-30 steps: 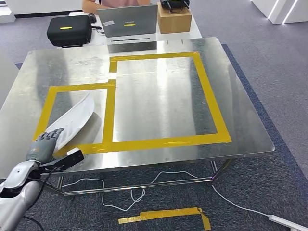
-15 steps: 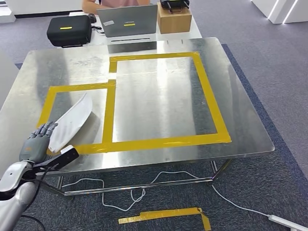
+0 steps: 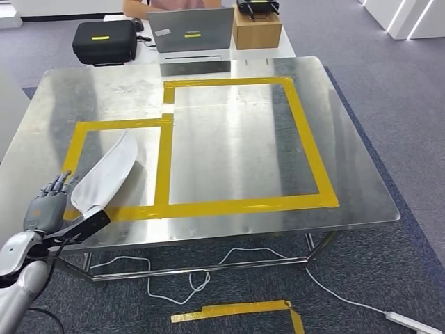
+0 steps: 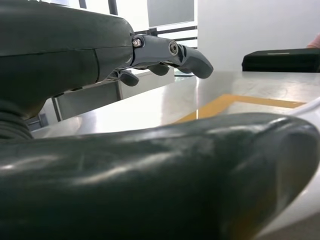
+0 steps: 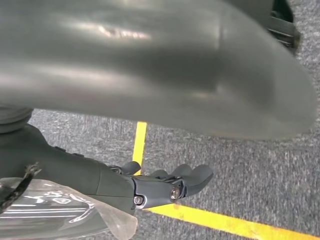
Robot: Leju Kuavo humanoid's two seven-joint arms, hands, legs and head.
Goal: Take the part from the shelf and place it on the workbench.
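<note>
A: Where is the part now?

B: The white curved part (image 3: 105, 175) lies on the metal tabletop (image 3: 225, 146), inside the smaller yellow tape frame (image 3: 118, 125) at the near left corner. Its lower end is close to the front strip of the tape and its upper end points toward the back of that frame. One edge seems raised a little from the surface, with a shadow beside it.

A: And the left hand?

B: The left hand (image 3: 46, 203) is just beside the lower end of the part, at the edge of the tabletop. Its fingers (image 4: 188, 56) are stretched out and apart, and they hold nothing. I cannot tell if the thumb touches the part.

A: What about the right hand?

B: The right hand (image 5: 166, 185) hangs above grey carpet with a yellow line (image 5: 226, 222) on it. Its fingers are extended, slightly bent, and nothing is between them.

A: Anything else there?

B: Behind the tabletop stand a grey laptop (image 3: 190, 31), a black case (image 3: 103, 42) and a cardboard box (image 3: 257, 31). A white cable (image 3: 210, 268) lies on the floor under the tabletop.
</note>
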